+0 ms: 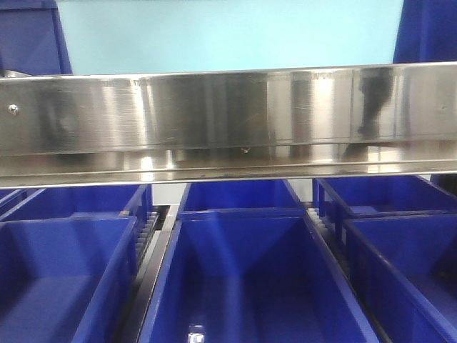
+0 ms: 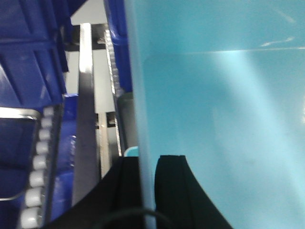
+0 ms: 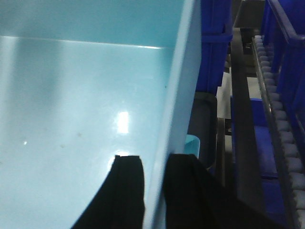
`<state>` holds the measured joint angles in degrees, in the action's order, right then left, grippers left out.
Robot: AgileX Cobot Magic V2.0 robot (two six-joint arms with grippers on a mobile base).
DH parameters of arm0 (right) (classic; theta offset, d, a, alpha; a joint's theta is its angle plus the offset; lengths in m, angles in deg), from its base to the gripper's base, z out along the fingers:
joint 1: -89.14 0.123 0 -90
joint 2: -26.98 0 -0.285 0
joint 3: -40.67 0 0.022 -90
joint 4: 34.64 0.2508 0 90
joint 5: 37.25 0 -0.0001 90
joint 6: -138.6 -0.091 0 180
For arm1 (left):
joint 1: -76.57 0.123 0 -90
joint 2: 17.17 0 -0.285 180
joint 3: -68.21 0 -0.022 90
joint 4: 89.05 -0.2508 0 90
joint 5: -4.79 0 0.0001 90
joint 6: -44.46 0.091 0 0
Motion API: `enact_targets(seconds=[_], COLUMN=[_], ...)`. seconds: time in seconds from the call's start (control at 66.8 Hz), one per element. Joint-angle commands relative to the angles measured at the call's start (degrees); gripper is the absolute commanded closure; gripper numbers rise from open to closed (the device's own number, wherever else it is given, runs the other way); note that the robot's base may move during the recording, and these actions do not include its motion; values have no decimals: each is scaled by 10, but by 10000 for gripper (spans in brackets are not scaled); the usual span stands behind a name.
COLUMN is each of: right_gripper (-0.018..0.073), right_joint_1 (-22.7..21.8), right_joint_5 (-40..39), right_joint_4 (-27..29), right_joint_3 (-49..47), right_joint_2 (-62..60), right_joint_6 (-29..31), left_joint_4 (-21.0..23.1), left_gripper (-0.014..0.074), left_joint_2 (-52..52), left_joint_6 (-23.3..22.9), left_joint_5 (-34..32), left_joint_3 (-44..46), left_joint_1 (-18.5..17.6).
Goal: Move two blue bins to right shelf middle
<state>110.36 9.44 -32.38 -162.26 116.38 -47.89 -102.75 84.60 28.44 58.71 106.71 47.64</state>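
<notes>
Your left gripper (image 2: 147,191) and right gripper (image 3: 155,191) each pinch a side wall of the pale bin (image 1: 228,36), finger inside and out, likely to carry it level. It is above the steel rail (image 1: 228,114), over dark bins (image 1: 243,271).

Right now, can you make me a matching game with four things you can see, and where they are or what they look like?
Things:
1. pale blue bin
2. shelf rail
3. dark blue bins
4. rollers

Clues:
A. small and white, lined up along a track
B. shiny silver, stretching across the front view
C. its side walls are pinched by the left gripper and the right gripper
D. open-topped boxes sitting below the rail

Pairs: 1-C, 2-B, 3-D, 4-A.
</notes>
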Motion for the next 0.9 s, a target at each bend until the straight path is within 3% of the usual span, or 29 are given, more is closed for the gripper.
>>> enact_targets(seconds=[0.0, 0.075, 0.195, 0.883], right_gripper=[712, 712, 712, 712], right_joint_1=[-6, -21, -41, -41], right_joint_5=[-41, -43, -53, -34], right_joint_4=[13, 13, 13, 14], right_joint_3=[-8, -9, -10, -9], right_joint_2=[-1, 12, 34, 113], right_joint_6=[10, 10, 10, 10], left_joint_4=[33, 58, 59, 40], left_gripper=[707, 707, 707, 707], left_joint_2=[-7, -5, 2, 62], left_joint_6=[8, 8, 8, 8], left_joint_5=[-9, -3, 9, 73], left_joint_3=[5, 5, 5, 4], left_joint_1=[-1, -1, -1, 2])
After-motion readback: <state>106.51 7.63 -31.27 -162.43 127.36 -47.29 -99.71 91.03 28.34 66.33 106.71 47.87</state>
